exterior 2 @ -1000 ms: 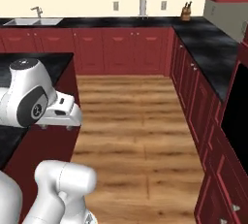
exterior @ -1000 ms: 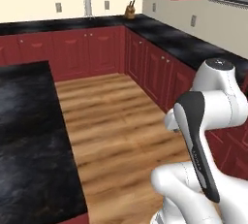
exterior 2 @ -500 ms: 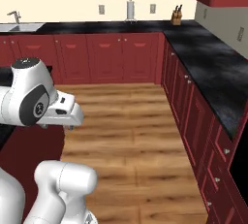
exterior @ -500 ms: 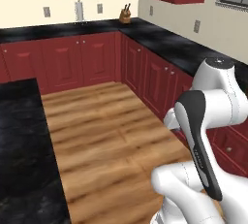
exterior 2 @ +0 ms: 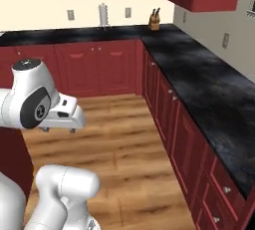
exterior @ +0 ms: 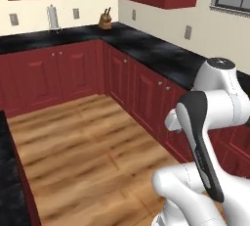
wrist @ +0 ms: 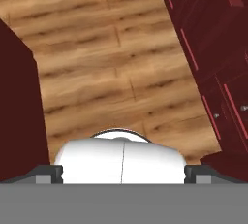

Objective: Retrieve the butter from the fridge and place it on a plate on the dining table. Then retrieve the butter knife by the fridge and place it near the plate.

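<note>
My gripper (wrist: 123,172) points down over the wooden floor, open, its two dark fingertips (wrist: 48,172) far apart with nothing between them. It also hangs under the white hand (exterior 2: 61,129) at my left side. A sliver of the dining table's black marbled top (exterior: 4,171) runs along the left edge of the left base view. Its dark-red base (wrist: 19,111) stands left of the gripper in the hand view. The butter, the fridge, the plate and the butter knife are out of view.
Black wall counters (exterior 2: 199,79) on red cabinets (exterior: 141,93) wrap the back and right side. A knife block (exterior: 104,20) and a paper-towel roll (exterior: 52,17) stand on the back counter. Open wooden floor (exterior: 88,142) lies between the island and the cabinets.
The whole picture has shifted: the base has turned, the island has slid off to the left and the corner cabinets have come nearer. The arm keeps its pose and the gripper stays open.
</note>
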Robot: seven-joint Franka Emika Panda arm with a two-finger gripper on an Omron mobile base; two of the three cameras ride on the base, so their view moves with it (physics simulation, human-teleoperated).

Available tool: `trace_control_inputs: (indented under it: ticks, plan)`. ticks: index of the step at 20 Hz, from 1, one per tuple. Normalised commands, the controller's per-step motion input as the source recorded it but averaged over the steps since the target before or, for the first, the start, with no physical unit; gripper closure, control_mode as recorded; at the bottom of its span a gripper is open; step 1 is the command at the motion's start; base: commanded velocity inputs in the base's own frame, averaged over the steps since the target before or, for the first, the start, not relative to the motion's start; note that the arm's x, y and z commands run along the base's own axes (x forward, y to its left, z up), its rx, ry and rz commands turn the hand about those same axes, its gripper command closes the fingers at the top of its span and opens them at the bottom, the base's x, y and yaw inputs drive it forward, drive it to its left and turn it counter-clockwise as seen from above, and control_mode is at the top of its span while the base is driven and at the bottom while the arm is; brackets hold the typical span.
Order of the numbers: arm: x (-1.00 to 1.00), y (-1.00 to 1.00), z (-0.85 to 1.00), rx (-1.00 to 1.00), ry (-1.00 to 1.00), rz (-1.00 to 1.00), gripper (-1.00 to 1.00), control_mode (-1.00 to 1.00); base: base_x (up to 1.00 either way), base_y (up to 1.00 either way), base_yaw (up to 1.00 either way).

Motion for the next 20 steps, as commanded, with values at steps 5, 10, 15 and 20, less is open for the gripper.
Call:
trace_control_inputs:
  ticks: [5,10,15,20]
  plan:
    - [0.0,0.0,0.0,0.0,0.0,0.0,-1.0,1.0,0.66,0.2,-0.68]
    - [0.0,0.0,0.0,0.0,0.0,0.0,-1.0,1.0,0.31,0.41,-0.79]
    - [0.0,0.0,0.0,0.0,0.0,0.0,-1.0,1.0,0.5,0.28,-0.76]
    - [0.0,0.0,0.0,0.0,0.0,0.0,-1.0,1.0,0.96,0.0,-0.29]
